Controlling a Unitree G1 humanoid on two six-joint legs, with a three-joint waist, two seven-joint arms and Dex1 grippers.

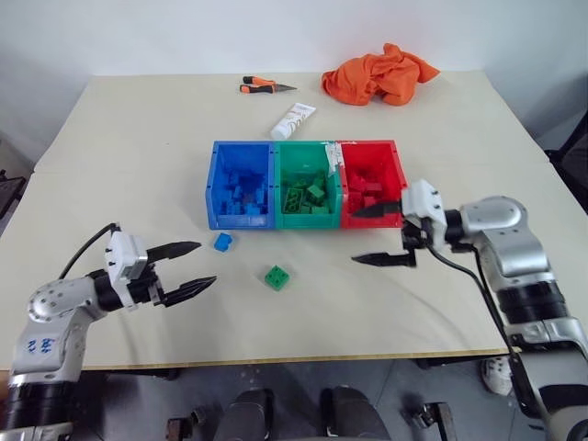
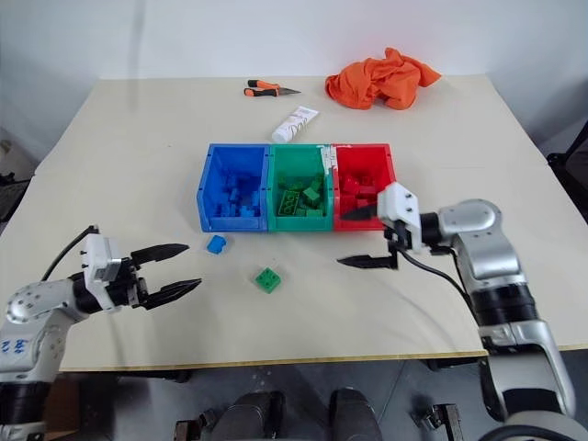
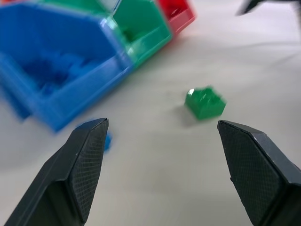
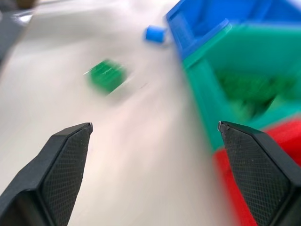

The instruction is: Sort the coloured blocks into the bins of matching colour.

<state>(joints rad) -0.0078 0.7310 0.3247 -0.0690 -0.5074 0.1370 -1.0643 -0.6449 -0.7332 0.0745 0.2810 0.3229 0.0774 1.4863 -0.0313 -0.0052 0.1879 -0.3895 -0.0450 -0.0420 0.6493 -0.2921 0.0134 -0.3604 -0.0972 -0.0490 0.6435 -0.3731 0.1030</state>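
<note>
With both tools (image 1: 184, 268) (image 1: 384, 234) spread and empty, the small green studded plastic brick (image 1: 277, 277) in front of the bins should be pinched squarely.

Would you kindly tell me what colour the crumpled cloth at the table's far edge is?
Orange; the cloth shows best in the left eye view.

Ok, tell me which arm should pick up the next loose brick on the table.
Left, probably. The open left gripper sits close to the small blue studded plastic brick and the green studded plastic brick. The open, empty right gripper is by the red plastic bin, farther from both.
</note>
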